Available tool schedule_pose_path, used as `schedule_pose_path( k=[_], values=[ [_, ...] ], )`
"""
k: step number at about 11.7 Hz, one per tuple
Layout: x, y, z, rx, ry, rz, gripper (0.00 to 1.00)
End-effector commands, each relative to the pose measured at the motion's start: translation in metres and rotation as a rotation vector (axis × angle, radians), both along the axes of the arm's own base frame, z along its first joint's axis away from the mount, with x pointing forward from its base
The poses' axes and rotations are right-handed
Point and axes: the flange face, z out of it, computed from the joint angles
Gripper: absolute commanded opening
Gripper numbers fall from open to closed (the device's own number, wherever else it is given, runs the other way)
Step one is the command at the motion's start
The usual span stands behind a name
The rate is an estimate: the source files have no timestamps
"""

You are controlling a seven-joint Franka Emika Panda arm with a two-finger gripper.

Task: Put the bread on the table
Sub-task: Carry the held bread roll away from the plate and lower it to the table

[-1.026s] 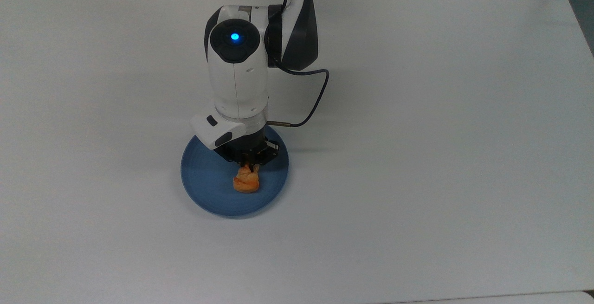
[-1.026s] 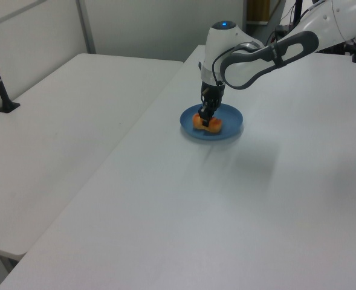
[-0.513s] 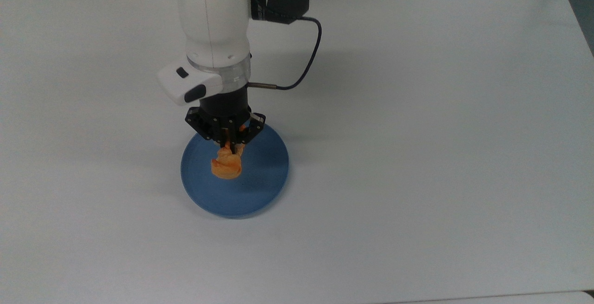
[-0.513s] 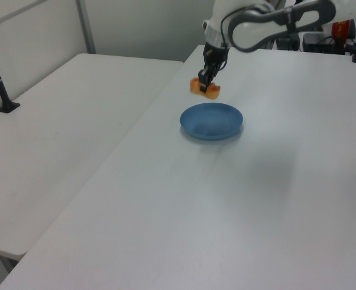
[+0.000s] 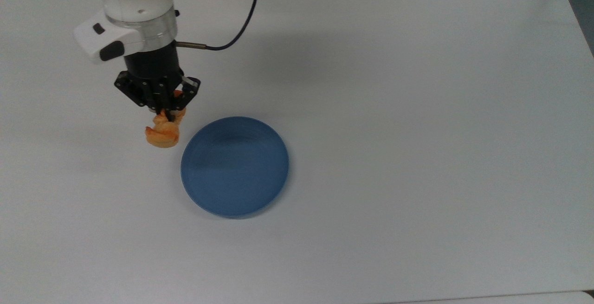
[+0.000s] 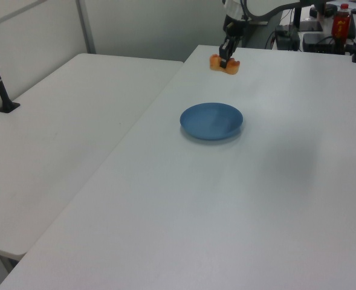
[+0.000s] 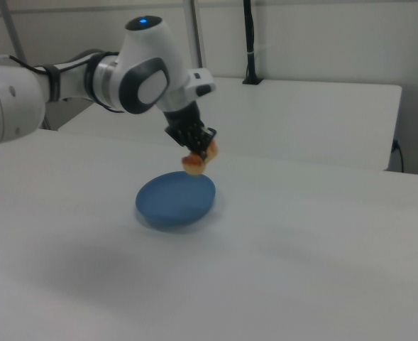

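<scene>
1. gripper (image 5: 168,117) is clamped on the bread (image 5: 162,133); the bread sticks out on both sides of the fingertips, held across its middle, clear of the table (image 5: 417,109) in the left view and the right view.
2. change vs 1.0 s ago: then the bread sat on the blue plate (image 5: 235,165) with the gripper down on it. now it is lifted off, and the plate is bare.
3. change vs 0.5 s ago: then the bread was raised but still over the plate in the top view. now it has travelled past the plate's rim, toward 10 o'clock from the plate centre in the top view.
4. top view: the bread appears just outside the plate edge, near it but not overlapping it.
5. left view: bread (image 6: 224,63) and gripper (image 6: 226,61) sit at about 12 o'clock from the plate (image 6: 211,121), well apart from it, over white tabletop (image 6: 165,211).
6. right view: bread (image 7: 195,161) hangs beneath the gripper (image 7: 201,150), at roughly 1 o'clock from the plate (image 7: 175,199) centre, close above its far rim as seen there.
7. the plate's position matches both earlier frames. the arm's white wrist housing (image 5: 134,11) has swung to the top view's upper left.
8. a black cable (image 5: 232,35) loops from the wrist.
</scene>
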Motion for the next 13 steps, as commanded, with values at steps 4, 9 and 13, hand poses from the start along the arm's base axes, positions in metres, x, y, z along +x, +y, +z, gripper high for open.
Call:
schedule_pose_path(
  k=[4,9,13],
  values=[
    [-0.013,-0.172,-0.042,-0.067,-0.055,-0.037,0.00],
    [0.007,-0.222,-0.097,-0.140,-0.112,-0.073,0.00],
    [0.018,-0.223,-0.166,-0.170,-0.127,-0.071,0.13]
  ],
)
